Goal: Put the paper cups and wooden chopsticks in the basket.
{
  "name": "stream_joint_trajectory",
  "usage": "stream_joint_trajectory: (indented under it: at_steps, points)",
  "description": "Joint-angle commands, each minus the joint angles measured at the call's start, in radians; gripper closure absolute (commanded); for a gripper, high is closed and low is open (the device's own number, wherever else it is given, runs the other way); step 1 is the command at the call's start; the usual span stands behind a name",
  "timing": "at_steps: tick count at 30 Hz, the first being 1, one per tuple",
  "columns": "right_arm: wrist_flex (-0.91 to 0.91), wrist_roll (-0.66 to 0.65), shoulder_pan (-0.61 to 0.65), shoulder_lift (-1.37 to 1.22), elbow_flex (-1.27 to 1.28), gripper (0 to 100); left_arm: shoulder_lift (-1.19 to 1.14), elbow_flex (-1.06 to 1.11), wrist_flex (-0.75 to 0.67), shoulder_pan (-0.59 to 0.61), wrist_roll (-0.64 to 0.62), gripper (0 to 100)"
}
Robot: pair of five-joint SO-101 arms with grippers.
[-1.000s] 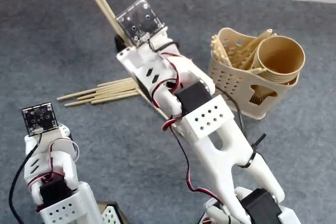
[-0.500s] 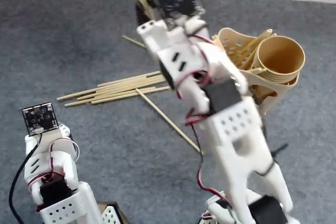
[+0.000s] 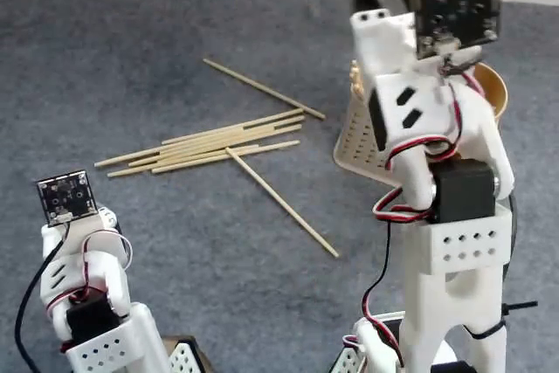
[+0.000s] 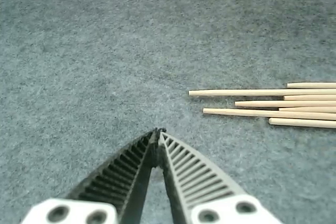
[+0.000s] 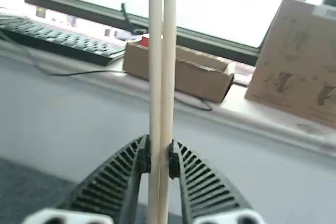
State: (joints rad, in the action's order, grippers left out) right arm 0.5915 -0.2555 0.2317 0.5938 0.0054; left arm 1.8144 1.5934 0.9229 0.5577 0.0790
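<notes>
The left arm (image 3: 87,290) stands at the near left corner of the desk (image 3: 131,50), which has a grey felt cover. The left gripper (image 4: 158,131) hangs low over the felt with its two ribbed fingers pressed together and nothing between them. Near its tip, a bundle of wooden chopsticks (image 4: 268,103) lies flat: pale, thin sticks, almost parallel, with tapered ends.

The high view gives what this wrist view cannot. It shows one single chopstick (image 3: 281,203) lying slanted, its one end touching the bundle, and another single chopstick (image 3: 262,89) further back, apart from the others.

The right arm (image 3: 445,216) stands upright at the right side of the desk, in front of the basket (image 3: 356,141). The basket is cream plastic with small holes. A piece of a paper cup rim (image 3: 500,93) shows beside the arm.

The right gripper (image 5: 159,143) is raised and clamped on two held chopsticks (image 5: 161,51), which stand side by side and touch. Behind them are a window sill, a keyboard (image 5: 58,35) and cardboard boxes (image 5: 294,61).
</notes>
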Motion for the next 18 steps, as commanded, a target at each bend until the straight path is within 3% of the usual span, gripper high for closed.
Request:
stream_joint_trajectory:
  at_steps: [1, 9, 18]
  points:
    - [-0.127, 0.008, -0.064, -0.007, 0.050, 99.3, 0.002, -0.004, -0.018, -0.015, 0.006, 99]
    - [-0.450, 0.009, -0.148, -0.114, 0.323, 99.3, 0.002, -0.004, -0.018, -0.015, 0.006, 99]
    - [-0.481, 0.011, -0.153, -0.128, 0.522, 99.3, 0.002, -0.004, -0.018, -0.016, 0.006, 99]
